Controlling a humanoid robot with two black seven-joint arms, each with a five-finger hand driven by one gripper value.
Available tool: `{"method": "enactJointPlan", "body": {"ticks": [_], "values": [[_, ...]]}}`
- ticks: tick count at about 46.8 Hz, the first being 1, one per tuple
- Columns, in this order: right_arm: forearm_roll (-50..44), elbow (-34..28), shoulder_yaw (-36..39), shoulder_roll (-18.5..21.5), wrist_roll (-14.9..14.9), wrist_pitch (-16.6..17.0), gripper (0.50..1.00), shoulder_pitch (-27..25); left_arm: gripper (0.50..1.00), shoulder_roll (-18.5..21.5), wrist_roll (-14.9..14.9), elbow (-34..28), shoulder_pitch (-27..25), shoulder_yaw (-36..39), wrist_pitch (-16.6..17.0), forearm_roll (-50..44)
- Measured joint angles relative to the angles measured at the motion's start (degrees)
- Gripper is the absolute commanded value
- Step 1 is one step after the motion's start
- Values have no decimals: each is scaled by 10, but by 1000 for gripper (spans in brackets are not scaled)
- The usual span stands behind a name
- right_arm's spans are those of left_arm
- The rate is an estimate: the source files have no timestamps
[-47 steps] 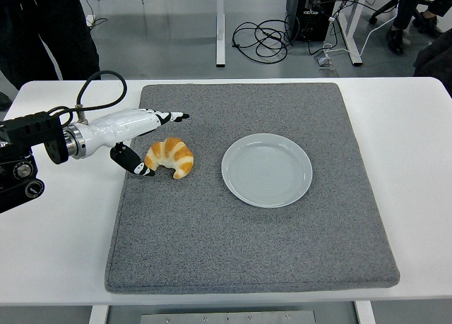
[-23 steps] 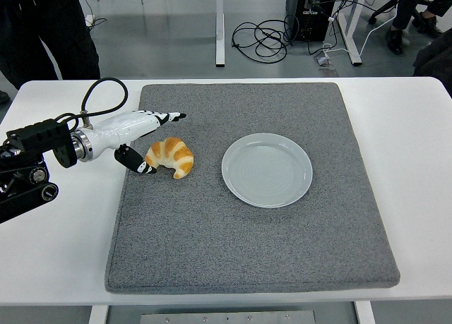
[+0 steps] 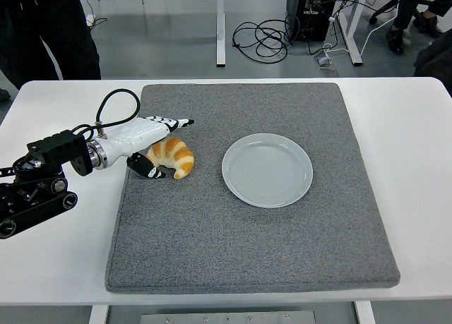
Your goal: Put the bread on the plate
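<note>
A golden croissant-shaped bread (image 3: 172,155) lies on the grey mat (image 3: 247,225), left of a pale round plate (image 3: 267,169) that holds nothing. My left hand (image 3: 164,145) reaches in from the left edge. Its white fingers (image 3: 169,122) stretch out over the back of the bread. The thumb (image 3: 150,169) sits low against the bread's near left side. The hand brackets the bread, but the fingers are spread and not closed on it. The right arm does not show.
The mat covers most of the white table (image 3: 417,162). A person in dark clothes (image 3: 42,27) stands at the top left. Cables (image 3: 261,38) and desk legs lie on the floor beyond the table.
My left arm has moved rightward, bringing the hand closer around the bread. The fingers now reach past the bread's top. The bread and plate have stayed put.
</note>
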Motion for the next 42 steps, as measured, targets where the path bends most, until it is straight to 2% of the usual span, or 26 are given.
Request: {"method": "enactJointPlan", "body": {"ticks": [15,30,42], "values": [[0,0,0,0,0,0,1000,0,972,-30,-2,48,1,0,6,-4],[0,0,0,0,0,0,1000,0,971,-41,-3,56,-1,-1,10,-4],[0,0,0,0,0,0,1000,0,936,-42,1,57,6,0,10,-5]]}}
